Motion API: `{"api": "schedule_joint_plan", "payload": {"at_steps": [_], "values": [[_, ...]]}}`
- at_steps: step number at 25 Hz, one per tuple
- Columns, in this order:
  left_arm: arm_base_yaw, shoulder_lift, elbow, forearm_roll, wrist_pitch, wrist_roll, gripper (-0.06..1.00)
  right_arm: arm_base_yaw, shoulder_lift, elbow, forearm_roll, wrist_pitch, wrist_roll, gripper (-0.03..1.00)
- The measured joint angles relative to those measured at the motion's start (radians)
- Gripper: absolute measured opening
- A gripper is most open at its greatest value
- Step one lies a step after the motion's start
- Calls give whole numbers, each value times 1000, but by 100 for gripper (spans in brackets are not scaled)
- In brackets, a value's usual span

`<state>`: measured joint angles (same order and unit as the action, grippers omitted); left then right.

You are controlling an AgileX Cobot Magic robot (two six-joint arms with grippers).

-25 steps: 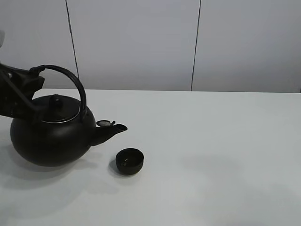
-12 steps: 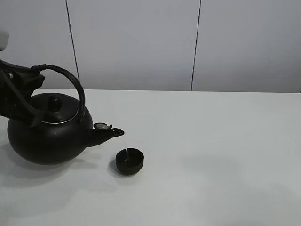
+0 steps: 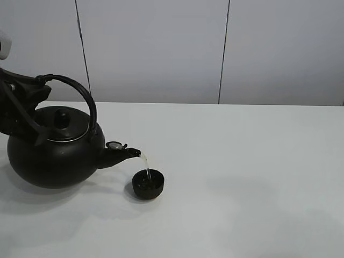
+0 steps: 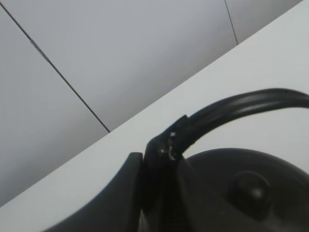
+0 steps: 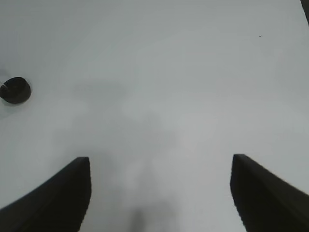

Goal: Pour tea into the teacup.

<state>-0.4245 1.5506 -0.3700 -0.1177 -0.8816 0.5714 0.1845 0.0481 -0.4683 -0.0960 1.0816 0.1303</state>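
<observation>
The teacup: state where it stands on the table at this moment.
In the exterior high view the teacup stands on the white table, left of centre, just below the spout of the kettle, catching the stream of tea.

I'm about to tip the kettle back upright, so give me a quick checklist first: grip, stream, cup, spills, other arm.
1. Grip: left gripper shut on the kettle handle: ok.
2. Aim: tea stream runs from the spout into the teacup: ok.
3. Cup: teacup upright on the table, apart from the kettle: ok.
4. Spills: none seen on the table around the teacup: ok.
5. Fill level in the teacup: cannot tell.
6. Other arm: right gripper open, empty, well away from the teacup: ok.
</observation>
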Motion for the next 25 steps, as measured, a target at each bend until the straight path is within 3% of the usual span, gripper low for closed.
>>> {"api": "schedule_joint_plan", "payload": {"at_steps": [13, 20, 25], "values": [[0, 0, 0, 0, 1, -21, 12, 0, 0, 0, 0, -1, 0, 55], [0, 0, 0, 1, 8, -272, 12, 0, 0, 0, 0, -1, 0, 55], [0, 0, 29, 6, 4, -399, 12, 0, 0, 0, 0, -1, 0, 55]]}}
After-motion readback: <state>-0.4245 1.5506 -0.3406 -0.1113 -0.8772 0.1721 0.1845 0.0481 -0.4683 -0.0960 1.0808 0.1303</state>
